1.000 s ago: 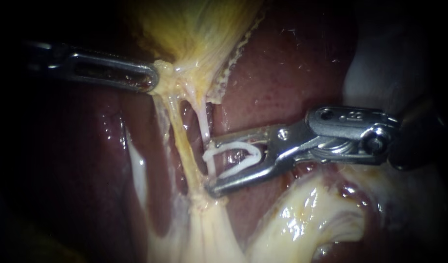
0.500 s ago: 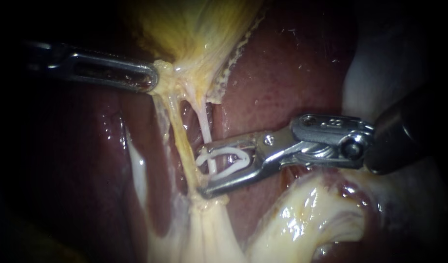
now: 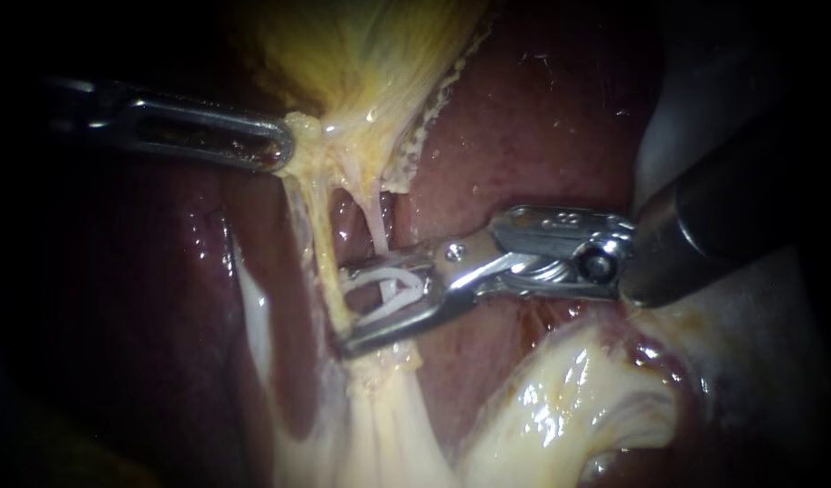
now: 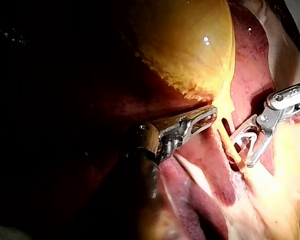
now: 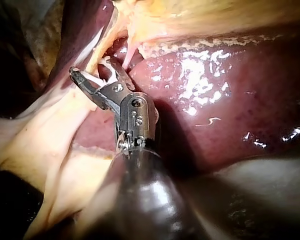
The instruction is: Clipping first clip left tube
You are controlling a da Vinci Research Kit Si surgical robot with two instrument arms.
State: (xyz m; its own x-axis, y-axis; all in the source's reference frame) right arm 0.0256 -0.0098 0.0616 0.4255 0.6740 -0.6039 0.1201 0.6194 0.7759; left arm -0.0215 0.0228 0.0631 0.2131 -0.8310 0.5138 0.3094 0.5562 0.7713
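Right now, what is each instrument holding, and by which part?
Left instrument: the gallbladder, gripped at its narrow end. Right instrument: a white clip, its two legs seated against the jaws.

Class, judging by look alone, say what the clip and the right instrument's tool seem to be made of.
The clip: white and matte, probably plastic; it gives no metallic glint. The right instrument's tool: polished grey metal, likely steel; bright highlights and a rivet show on it.

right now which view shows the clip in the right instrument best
Endoscope view: the white clip lies side-on in the jaws of the right instrument, both legs showing. The left wrist view shows it from farther off. In the right wrist view the jaws cover most of it.
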